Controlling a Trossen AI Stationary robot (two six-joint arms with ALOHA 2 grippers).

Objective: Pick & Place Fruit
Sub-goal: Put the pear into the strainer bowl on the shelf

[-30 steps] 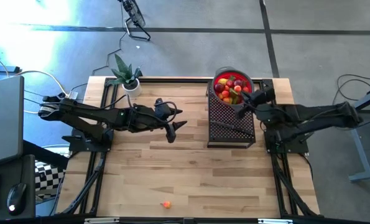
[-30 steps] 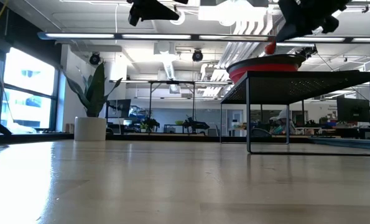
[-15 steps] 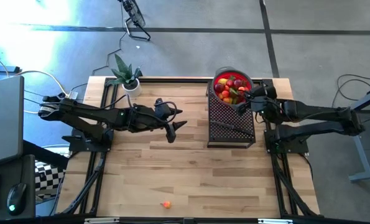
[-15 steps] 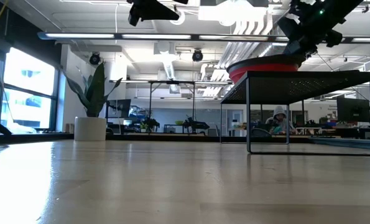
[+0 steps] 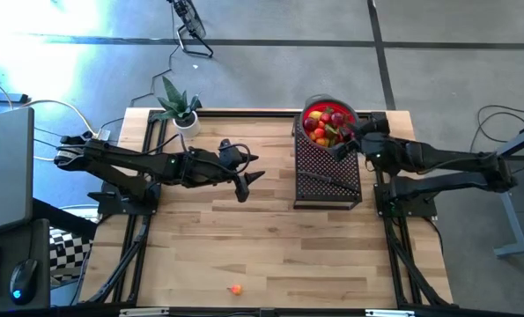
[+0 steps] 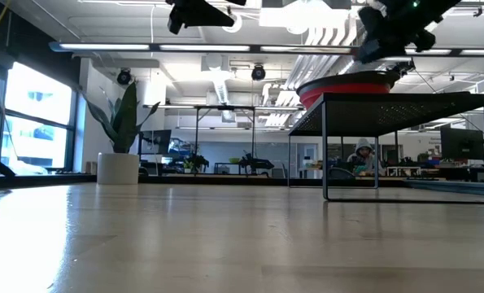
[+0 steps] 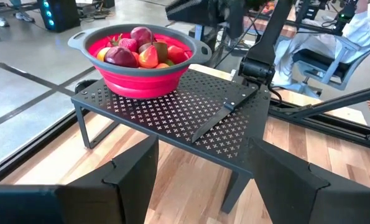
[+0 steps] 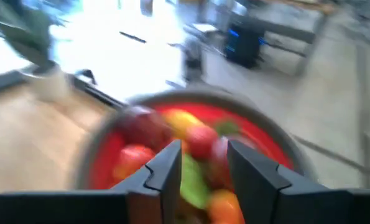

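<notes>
Nearly all the fruit [image 5: 326, 126] fills the red bowl [image 5: 350, 113] beneath the part-open, empty right gripper [image 5: 349, 141], while one orange fruit [image 5: 235, 288] remains near the table's front edge; the left gripper [image 5: 244, 180] hovers open mid-table.

Bowl of fruit on a perforated rack, seen past the left end effector [image 7: 200, 180].

A red bowl [image 7: 141, 74] with a grey rim stands on one end of a black perforated rack [image 7: 191, 118], heaped with fruit [image 7: 138, 53] in red, orange and yellow. A dark knife [image 7: 219, 115] lies flat on the rack beside the bowl, apart from it. The rack stands on legs over the wooden surface [image 7: 185, 186]. The left end effector's two dark fingers [image 7: 129, 180] stand apart with nothing between them. Behind the rack another dark arm [image 7: 259, 50] rises, its upper part blurred.
</notes>
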